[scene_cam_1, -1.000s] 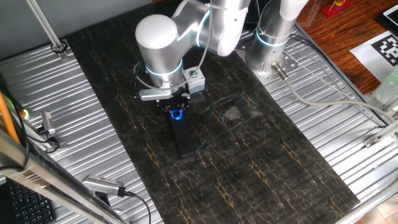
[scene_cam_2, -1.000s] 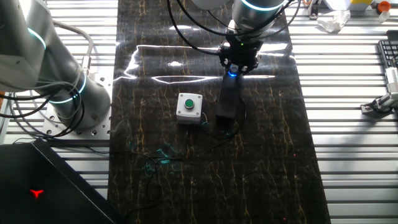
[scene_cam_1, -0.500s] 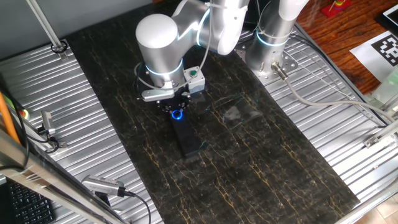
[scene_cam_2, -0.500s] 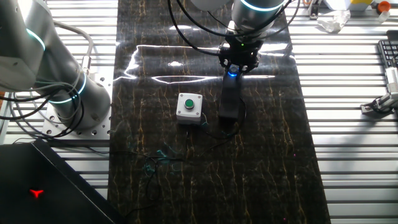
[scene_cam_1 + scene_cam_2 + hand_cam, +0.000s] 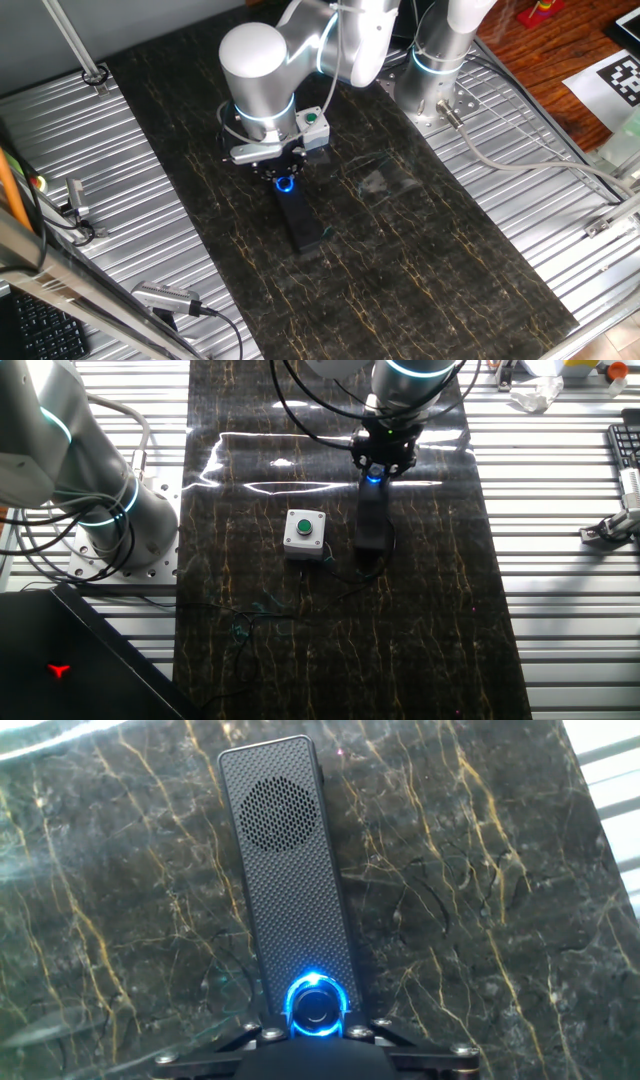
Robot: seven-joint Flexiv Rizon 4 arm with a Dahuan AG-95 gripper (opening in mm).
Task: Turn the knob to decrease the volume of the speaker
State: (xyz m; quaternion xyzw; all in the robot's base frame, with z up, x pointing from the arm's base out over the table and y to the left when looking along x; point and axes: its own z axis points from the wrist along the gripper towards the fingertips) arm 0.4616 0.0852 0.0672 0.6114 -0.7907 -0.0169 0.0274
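While my arm bends down from the rear of the desk [image 5: 420, 260] with its wrist pointing straight down, my tool [image 5: 285, 176] sits directly over the knob [image 5: 286, 184] at the near-arm end of the speaker [image 5: 299, 215], and I cannot tell whether its fingers are closed on the dial. From the other fixed view, the grey box with the green button [image 5: 304, 531] stands just left of the speaker [image 5: 371, 525], apart from it, with my tool [image 5: 376, 470] above the blue glow. My hand view alone shows the speaker's [image 5: 290, 870] mesh face and round grille, slightly tilted, with the lit knob [image 5: 317, 1007] at the bottom edge.
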